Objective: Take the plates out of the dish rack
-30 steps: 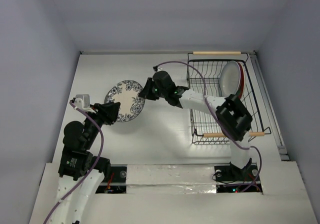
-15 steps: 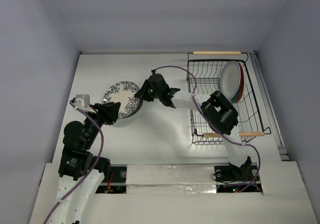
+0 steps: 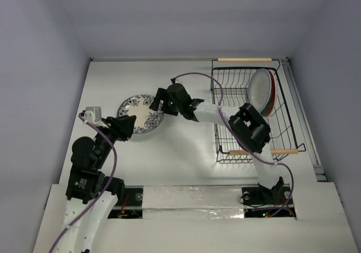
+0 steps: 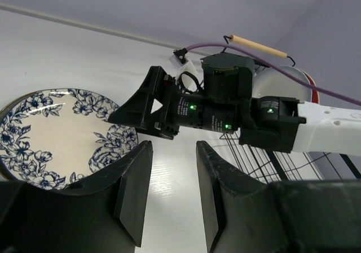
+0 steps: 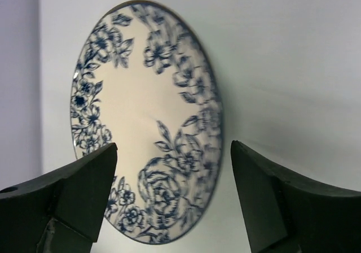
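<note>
White plate with blue floral pattern lies flat on the white surface, left of centre and well apart from the dish rack. Right arm reaches across from the rack side. The right pincer sits at the plate's right rim with its jaws wide apart and nothing between them, so the plate is not held. The left pincer is at the plate's near-left rim, jaws only narrowly apart and empty. Can't tell if it touches the rim. The black wire rack is on the right side of the surface, with a wooden handle at each end. At its far right, plates stand on edge, leaning: a pale plate in front, a red-rimmed plate just behind it, and others hidden.
</note>
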Available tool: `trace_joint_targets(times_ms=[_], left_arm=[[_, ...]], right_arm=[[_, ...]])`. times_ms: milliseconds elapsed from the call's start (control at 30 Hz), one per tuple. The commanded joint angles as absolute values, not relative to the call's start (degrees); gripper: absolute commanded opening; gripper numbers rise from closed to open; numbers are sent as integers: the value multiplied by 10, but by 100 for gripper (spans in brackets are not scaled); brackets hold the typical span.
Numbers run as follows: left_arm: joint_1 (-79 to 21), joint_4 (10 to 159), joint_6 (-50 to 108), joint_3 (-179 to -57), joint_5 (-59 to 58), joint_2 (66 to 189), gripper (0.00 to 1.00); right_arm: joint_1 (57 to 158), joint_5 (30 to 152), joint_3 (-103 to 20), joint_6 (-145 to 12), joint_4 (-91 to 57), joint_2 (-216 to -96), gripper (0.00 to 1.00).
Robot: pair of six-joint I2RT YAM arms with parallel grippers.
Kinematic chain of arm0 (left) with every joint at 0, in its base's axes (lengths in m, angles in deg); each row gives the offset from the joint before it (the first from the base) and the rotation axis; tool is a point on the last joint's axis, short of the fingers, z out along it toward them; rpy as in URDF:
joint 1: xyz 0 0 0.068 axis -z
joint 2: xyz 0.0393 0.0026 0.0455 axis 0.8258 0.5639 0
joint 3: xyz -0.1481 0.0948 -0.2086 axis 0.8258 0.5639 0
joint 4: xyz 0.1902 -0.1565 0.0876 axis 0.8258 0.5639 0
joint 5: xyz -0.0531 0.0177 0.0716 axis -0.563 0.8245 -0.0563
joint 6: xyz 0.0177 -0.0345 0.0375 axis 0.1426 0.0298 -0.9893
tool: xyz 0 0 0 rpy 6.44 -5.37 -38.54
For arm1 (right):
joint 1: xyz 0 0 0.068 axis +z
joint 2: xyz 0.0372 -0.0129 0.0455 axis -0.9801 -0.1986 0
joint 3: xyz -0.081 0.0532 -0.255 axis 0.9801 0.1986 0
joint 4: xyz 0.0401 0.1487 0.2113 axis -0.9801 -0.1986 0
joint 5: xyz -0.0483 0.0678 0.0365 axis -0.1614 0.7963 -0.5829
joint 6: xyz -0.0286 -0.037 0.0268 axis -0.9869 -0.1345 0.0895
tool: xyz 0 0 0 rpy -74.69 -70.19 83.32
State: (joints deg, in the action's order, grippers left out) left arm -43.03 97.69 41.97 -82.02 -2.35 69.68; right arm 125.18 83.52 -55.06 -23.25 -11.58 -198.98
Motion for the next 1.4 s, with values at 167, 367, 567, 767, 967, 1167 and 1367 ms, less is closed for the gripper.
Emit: trace_joint_targets(times_ms=[167,367,567,767,967,1167,1367], left_arm=[[-434,957,418,-824,-32,699,34],[-434,957,419,-823,-32,698,34],[-434,957,418,-822,-32,695,34],[-434,957,419,-822,-32,694,33],[-434,957,418,-822,-32,697,34],[-434,956,418,-823,-34,700,34],[-434,956,418,-823,-34,703,34]], right_arm=[[1270,646,-601,-390,-290,-1892,82],[1264,510,-494,-470,-302,-1722,0],[1155,364,-407,-535,-393,-1537,0],[1025,382,-321,-556,-405,-1420,42],[956,431,-316,-546,-416,-1439,51],[909,462,-287,-534,-382,-1458,51],[884,493,-266,-529,-339,-1478,51]])
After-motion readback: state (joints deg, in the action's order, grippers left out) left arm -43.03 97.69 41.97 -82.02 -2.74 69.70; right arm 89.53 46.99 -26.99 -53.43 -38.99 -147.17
